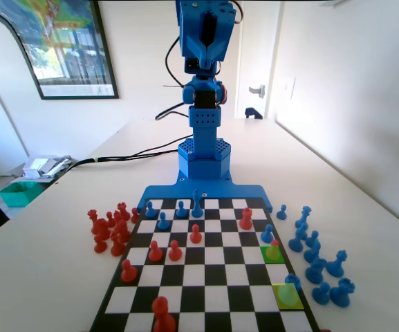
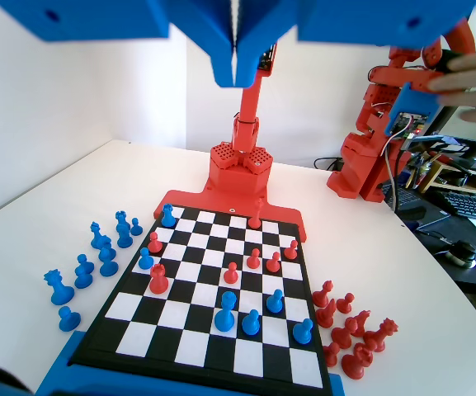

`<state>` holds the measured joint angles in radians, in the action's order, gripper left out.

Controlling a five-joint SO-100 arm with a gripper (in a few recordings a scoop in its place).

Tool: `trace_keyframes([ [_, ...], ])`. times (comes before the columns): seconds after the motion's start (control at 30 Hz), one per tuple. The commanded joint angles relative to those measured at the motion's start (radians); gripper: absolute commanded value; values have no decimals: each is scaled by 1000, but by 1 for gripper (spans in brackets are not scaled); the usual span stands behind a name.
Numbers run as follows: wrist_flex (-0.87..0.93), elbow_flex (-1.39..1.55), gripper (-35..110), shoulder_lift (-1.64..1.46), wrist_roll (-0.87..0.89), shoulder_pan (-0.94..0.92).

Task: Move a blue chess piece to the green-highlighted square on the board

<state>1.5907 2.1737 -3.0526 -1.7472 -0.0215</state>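
1. Fixed view: the board [image 1: 206, 277] fills the lower centre of the frame. The green-highlighted square [image 1: 274, 253] lies near the board's right edge, with a small red piece [image 1: 274, 244] at its far side. The blue chess piece [image 1: 267, 234], a pawn, stands on the square just beyond it, toward the upper part of the frame. A paler yellow-green square [image 1: 288, 296] sits lower right, a blue pawn [image 1: 292, 280] at its far edge. Captured blue pieces [image 1: 320, 259] cluster off the board at right, red ones [image 1: 110, 228] at left.

2. Wrist view: the gripper [image 2: 235, 66] hangs from the top centre, high above the board [image 2: 213, 293], its two jaws pressed together with only a thin seam between them (nothing is held). The blue chess piece [image 2: 145, 259] stands near the board's left edge, a red pawn [image 2: 158, 280] just above it in the frame.
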Motion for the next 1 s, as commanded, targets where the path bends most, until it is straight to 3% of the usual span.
trace_keyframes([
  [0.0, -18, 6, 2, -3, -9, -12],
  [0.97, -18, 6, 1, -3, -9, 5],
])
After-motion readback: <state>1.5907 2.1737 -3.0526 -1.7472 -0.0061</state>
